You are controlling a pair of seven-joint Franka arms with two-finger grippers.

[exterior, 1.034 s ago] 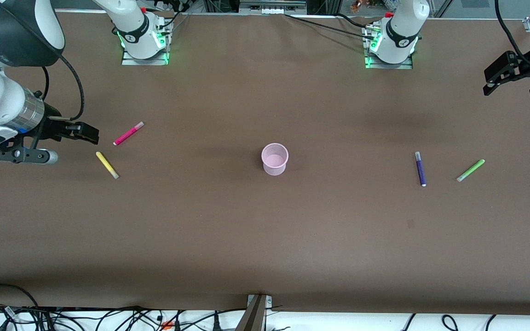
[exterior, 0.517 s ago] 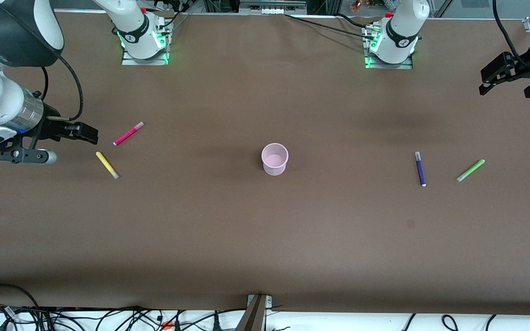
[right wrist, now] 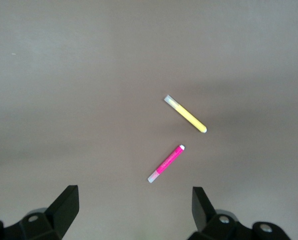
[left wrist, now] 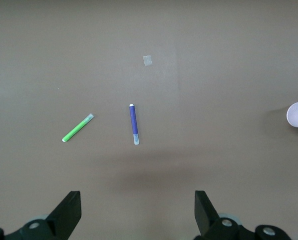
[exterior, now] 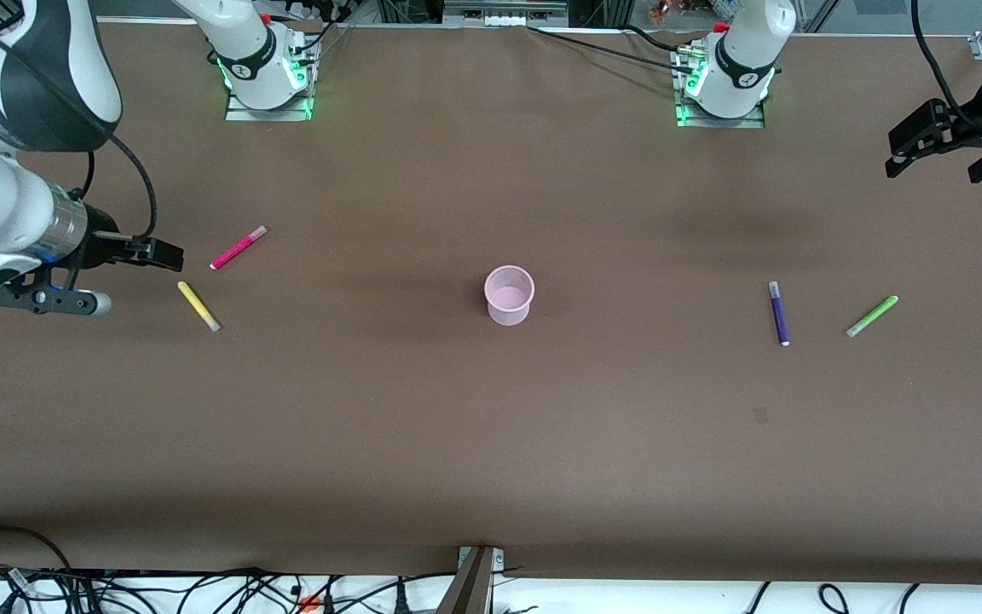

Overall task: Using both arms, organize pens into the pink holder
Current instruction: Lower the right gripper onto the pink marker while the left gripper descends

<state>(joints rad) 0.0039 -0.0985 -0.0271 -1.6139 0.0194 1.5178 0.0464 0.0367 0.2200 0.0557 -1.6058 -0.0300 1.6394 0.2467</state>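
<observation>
Right gripper (exterior: pixel 169 253) spread wide, empty, over table's right-arm edge near magenta pen (exterior: pixel 238 247), yellow pen (exterior: pixel 199 306). Left gripper (exterior: pixel 938 162) spread wide, empty, over left-arm edge. Pink holder (exterior: pixel 509 295) mid-table. Left wrist view shows pale scrap (left wrist: pixel 147 60) beside purple pen (left wrist: pixel 134 124), green pen (left wrist: pixel 78 128).

You have a brown tabletop (exterior: pixel 491 443) with one small pale patch (exterior: pixel 760 415). Black cables (exterior: pixel 201 593) tangle along the tabletop's edge nearest the front camera.

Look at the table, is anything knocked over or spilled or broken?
Nothing stands out. The pink holder stands upright and empty mid-table. The pink pen, yellow pen, purple pen and green pen lie flat, apart, looking whole. The left gripper and right gripper are open, holding nothing.
</observation>
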